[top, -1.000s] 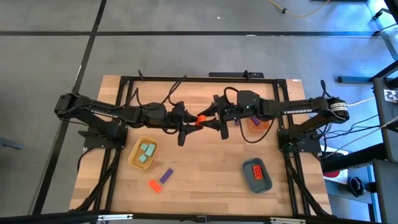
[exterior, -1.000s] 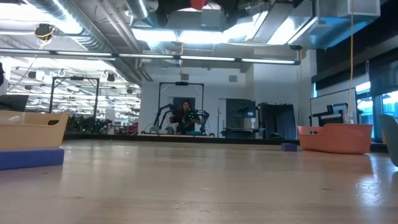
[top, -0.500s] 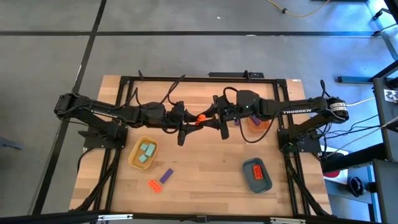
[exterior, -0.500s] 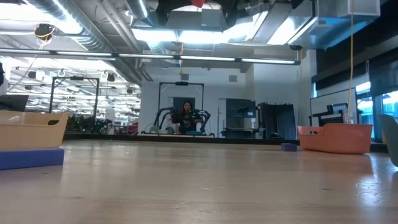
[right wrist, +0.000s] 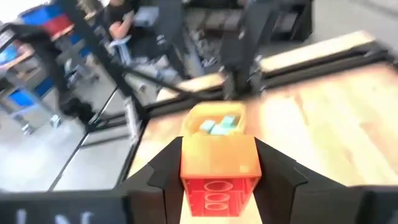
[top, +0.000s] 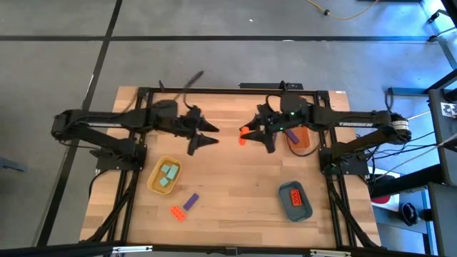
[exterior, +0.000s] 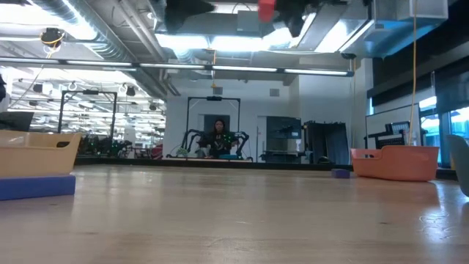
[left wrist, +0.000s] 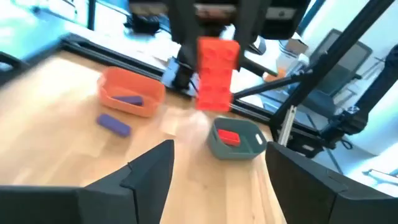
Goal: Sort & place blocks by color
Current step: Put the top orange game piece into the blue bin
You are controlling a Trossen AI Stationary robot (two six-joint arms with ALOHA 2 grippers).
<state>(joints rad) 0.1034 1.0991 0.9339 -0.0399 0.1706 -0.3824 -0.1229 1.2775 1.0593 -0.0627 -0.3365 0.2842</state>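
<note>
A red-orange block (top: pixel 243 135) is high above the table's middle in my right gripper (top: pixel 251 134), which is shut on it. It also shows at the top of the low view as the red block (exterior: pixel 266 9). My left gripper (top: pixel 203 137) is open, a short way to the block's left, touching nothing. A purple block (top: pixel 191 201) and a red-orange block (top: pixel 176 212) lie flat on the table near its near-left part. Pale teal blocks (top: pixel 168 175) lie in the yellow tray (top: pixel 153 184). A red block (left wrist: pixel 229 137) lies in the dark teal tray (top: pixel 295 210). My right gripper pinches the red-orange block (right wrist: pixel 217 186) between its two fingers (right wrist: pixel 273 177), one on each side face. In the left wrist view the block's upper end (left wrist: pixel 217 45) is in the fingers and the rest hangs below them, upright. It is lifted clear of the table.
The orange tray (top: pixel 303 143) stands below the right arm and holds a purple block (left wrist: pixel 129 99). Another purple block (left wrist: pixel 114 123) lies on the table beside it. The black frame rails (top: pixel 214 90) run along the table's far edge. Bare wood lies between the yellow and dark teal trays.
Both grippers met at the red-orange block over the table's middle. The left gripper has let go and drawn back toward the table's left. The right gripper has drawn back toward the right, carrying the block with it.
</note>
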